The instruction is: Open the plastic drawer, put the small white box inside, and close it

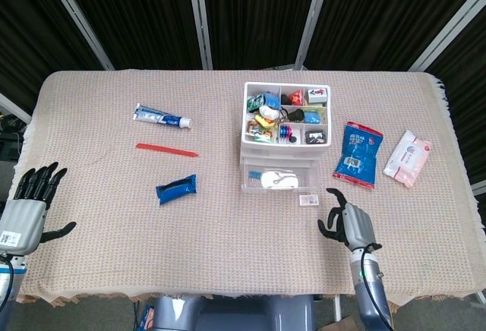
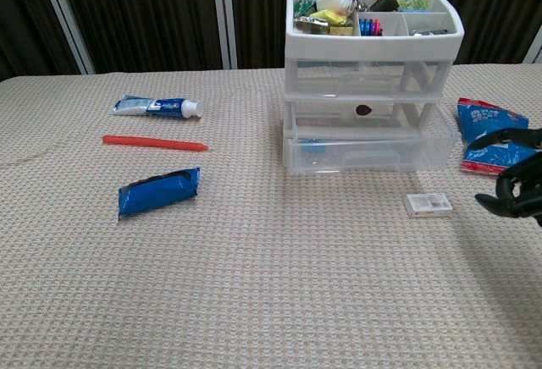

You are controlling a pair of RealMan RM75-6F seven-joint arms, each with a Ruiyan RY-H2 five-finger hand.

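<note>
The tabletop (image 1: 114, 217) is being covered to its edges by a beige woven cloth, and wide bare stretches are being left along the near side and at the left. The plastic drawer unit (image 1: 286, 135) is being seen at the middle-right, its lowest drawer (image 2: 366, 151) pulled out toward the near edge and its top tray filled with small items. The small white box (image 1: 308, 200) is being left flat on the cloth just in front of the open drawer's right corner, apart from it. The right hand (image 1: 349, 223) is being held low near the near edge, just right of the box and not touching it, its fingers (image 2: 500, 140) loosely curled and apart with nothing in them. The left hand (image 1: 29, 209) is being kept at the far left edge, fingers spread and empty. A toothpaste tube (image 1: 162, 117), a red stick (image 1: 167, 149) and a blue packet (image 1: 176, 188) are being seen well to the left; a blue snack bag (image 1: 358, 154) and a wipes pack (image 1: 407, 157) are lying to the right of the drawer unit.
</note>
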